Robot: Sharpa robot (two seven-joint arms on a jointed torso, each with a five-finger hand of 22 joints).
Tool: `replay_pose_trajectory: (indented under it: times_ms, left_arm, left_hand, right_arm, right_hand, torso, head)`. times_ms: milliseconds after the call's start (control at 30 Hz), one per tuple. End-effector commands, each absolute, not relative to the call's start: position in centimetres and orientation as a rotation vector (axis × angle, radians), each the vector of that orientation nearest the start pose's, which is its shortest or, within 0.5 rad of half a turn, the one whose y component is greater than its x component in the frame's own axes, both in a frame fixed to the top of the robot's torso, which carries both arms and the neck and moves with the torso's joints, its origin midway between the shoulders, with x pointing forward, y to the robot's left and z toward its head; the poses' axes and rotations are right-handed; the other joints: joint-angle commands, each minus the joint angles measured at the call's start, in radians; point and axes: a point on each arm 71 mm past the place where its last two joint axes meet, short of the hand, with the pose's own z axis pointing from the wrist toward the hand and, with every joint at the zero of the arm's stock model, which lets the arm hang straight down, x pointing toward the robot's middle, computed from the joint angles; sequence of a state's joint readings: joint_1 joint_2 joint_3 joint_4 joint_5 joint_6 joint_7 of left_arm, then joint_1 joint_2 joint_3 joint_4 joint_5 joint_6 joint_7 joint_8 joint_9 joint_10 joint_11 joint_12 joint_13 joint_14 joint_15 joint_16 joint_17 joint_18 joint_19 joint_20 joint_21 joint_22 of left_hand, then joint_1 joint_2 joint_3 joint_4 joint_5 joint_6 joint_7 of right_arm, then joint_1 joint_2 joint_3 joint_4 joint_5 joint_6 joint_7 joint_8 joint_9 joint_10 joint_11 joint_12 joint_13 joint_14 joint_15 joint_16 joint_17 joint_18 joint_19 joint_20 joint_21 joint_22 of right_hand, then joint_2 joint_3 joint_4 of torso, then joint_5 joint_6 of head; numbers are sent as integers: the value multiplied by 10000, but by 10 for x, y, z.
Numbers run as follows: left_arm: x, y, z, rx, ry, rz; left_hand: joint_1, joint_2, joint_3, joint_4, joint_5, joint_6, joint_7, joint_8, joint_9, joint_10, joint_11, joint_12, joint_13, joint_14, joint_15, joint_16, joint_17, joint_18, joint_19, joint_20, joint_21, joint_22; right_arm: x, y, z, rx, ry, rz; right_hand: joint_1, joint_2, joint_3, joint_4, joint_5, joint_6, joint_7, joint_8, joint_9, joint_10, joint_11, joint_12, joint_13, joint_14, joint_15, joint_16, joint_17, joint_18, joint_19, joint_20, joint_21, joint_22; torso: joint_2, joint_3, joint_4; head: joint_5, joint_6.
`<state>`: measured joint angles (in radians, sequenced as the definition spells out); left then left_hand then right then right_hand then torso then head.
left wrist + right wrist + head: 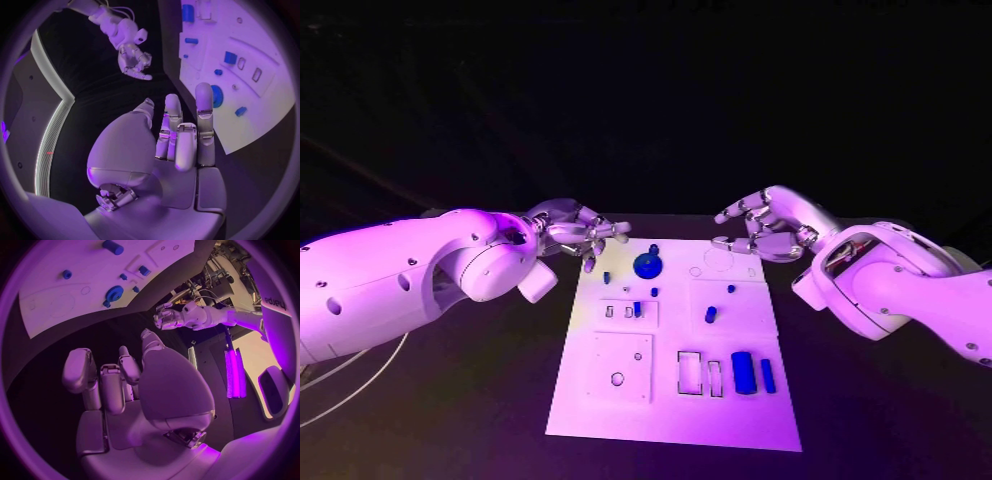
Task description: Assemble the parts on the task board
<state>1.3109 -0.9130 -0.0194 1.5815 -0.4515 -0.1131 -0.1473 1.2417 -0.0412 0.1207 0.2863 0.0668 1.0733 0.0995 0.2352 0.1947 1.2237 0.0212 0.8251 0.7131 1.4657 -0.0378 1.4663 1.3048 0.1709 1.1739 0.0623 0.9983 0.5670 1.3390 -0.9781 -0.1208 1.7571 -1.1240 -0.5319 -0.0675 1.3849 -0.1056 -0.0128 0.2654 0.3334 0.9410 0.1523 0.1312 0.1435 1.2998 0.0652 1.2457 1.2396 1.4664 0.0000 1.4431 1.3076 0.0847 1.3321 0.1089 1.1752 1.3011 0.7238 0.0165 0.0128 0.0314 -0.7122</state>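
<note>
Near edge of task board [678, 420] sits closest to camera on black bench [877, 400], bare white there. Landmark: blue round gear [648, 265] at board's far end. Nearer than gear: small blue peg [653, 292], small block [638, 310] by rectangular slots, short blue piece [710, 314] off to right-arm side, another small peg [730, 289] above it. Nearest of all from gear: big blue cylinder [743, 372] and slimmer blue bar [767, 375] lying beside empty rectangular recesses. Tiny blue part [607, 275] just beside gear toward left-arm side.

Step, judging by layout: start of pick phase, nothing grasped, most parts loose on board. Next move likely calls for one hand to descend onto a part near gear and pinch it; small parts, needs precise fingertip placement.

Left hand [581, 235] hovers past board's far corner beside gear, fingers spread, holding nothing; wrist view confirms partly bent empty fingers [204, 107]. Right hand [762, 228] hovers off opposite far corner, fingers loosely curled but apart, empty, touching nothing.
</note>
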Motion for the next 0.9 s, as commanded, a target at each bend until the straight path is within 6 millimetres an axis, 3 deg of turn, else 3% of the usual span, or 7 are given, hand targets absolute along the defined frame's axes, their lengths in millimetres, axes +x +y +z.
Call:
replay_pose_trajectory:
  times_ms: [33,200,467,633,767,833,900]
  left_arm:
    - [487,216,-157,-4901,21870,-7867]
    - [490,208,-161,-3707,22300,-5902]
    - [494,192,-165,-2369,22530,-4448]
    - [498,180,-168,-1990,22631,-4071]
    - [501,172,-169,-1897,22634,-3995]
    - [502,168,-170,-1814,22675,-3980]
    - [502,165,-171,-1715,22734,-3955]
  left_hand:
    - [-203,5,-286,69,-43,-36,-104,665,561,427,-100,2050,2031,602,-37,445,1508,-166,178,-72,1091,1342]
    - [-228,181,-615,53,-55,-189,-502,2227,2078,1581,-421,4480,4616,997,-378,958,2489,-524,1073,-326,2648,3667]
    - [-649,63,-1076,61,-75,-646,-517,2768,2905,1573,-433,4619,4766,1003,-404,963,2505,-564,1102,-370,2833,3932]
    - [-852,129,-1344,65,-78,-825,-503,2865,3161,1463,-419,4509,4629,1002,-398,961,2503,-569,1120,-371,2868,3979]
    - [-882,187,-1396,63,-76,-849,-504,2892,3225,1493,-419,4561,4696,1000,-395,956,2494,-581,1150,-368,2906,4048]
    - [-887,207,-1414,61,-76,-852,-507,2906,3251,1514,-420,4594,4739,1000,-395,956,2494,-589,1167,-367,2927,4089]
    - [-885,223,-1425,58,-75,-856,-509,2916,3270,1532,-422,4623,4774,999,-395,954,2492,-596,1185,-366,2948,4129]
  right_arm:
    - [459,-220,-123,2465,15053,9082]
    - [466,-237,-124,2821,15019,8606]
    - [474,-248,-125,3032,15078,8207]
    - [480,-248,-127,3143,15068,8289]
    - [484,-246,-128,3389,15117,8545]
    - [486,-245,-129,3532,15135,8689]
    - [487,-244,-130,3659,15132,8846]
  right_hand:
    - [-25,22,-92,5,58,60,-12,67,-11,75,17,35,7,460,-66,-68,357,104,-18,-63,-50,-11]
    - [-11,36,-148,-13,229,78,-34,138,-21,89,-4,48,2,468,-86,-85,352,102,5,-84,-79,-20]
    - [-15,30,-215,-19,388,57,-42,186,-39,34,-13,-14,-75,454,-98,-150,269,116,-16,-100,-181,-77]
    - [70,105,-323,-23,512,31,-43,340,-81,-877,-11,-1091,-1139,69,-95,-1019,-880,394,-802,-98,-1660,-1003]
    - [367,257,-245,-6,509,76,-27,492,-127,-3036,13,-4272,-4080,-1285,-50,-3772,-4014,977,-2815,-46,-5184,-3217]
    - [464,296,-207,99,526,48,37,527,-178,-3243,93,-5275,-4956,-2369,47,-6101,-6255,952,-3180,53,-5858,-3637]
    - [579,236,-187,137,503,9,169,542,-241,-3254,258,-6369,-6036,-2858,206,-7522,-6982,918,-3686,242,-6744,-4236]
  torso:
    - [-175,19,33]
    - [-249,46,51]
    - [-284,79,50]
    - [-251,65,52]
    - [-240,71,96]
    - [-228,66,96]
    - [-222,63,105]
  head:
    - [37,-100]
    - [24,-182]
    - [21,-255]
    - [13,-289]
    - [-43,-318]
    - [-51,-330]
    - [-61,-348]
